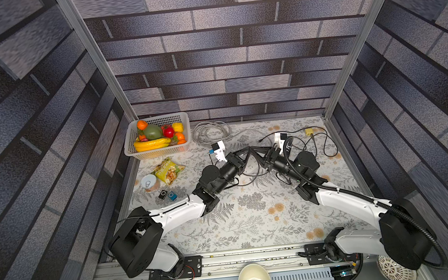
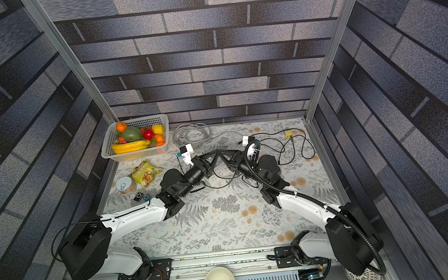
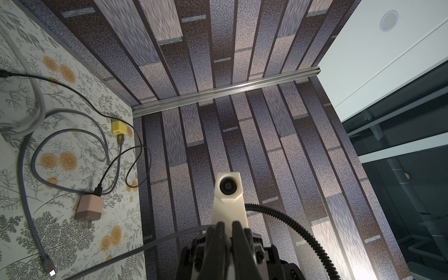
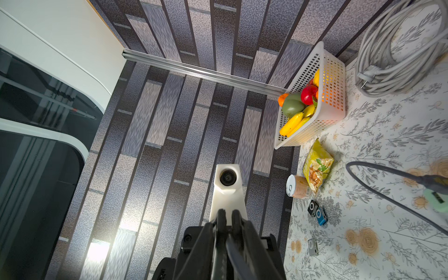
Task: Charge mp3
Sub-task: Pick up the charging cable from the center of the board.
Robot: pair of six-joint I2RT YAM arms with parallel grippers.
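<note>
Two small mp3 players, black (image 1: pixel 162 194) and blue (image 1: pixel 172 196), lie side by side near the table's left edge. In the right wrist view they are the black one (image 4: pixel 312 207) and blue one (image 4: pixel 321 215), with a silver one (image 4: pixel 313 246) close by. My left gripper (image 1: pixel 248 148) and right gripper (image 1: pixel 252 148) meet tip to tip above the table's middle. The left gripper (image 3: pixel 227 224) is shut; a grey cable (image 3: pixel 145 244) runs up to its fingertips. The right gripper (image 4: pixel 227 213) has a dark cable between its jaws.
A fruit basket (image 1: pixel 159 152) and a grey cable coil (image 1: pixel 211 132) sit at the back left. A chips bag (image 1: pixel 168 171) and a can (image 1: pixel 149 182) lie beside the players. A pink charger (image 3: pixel 88 207) and a yellow adapter (image 1: pixel 309 131) lie among loose cables at the right.
</note>
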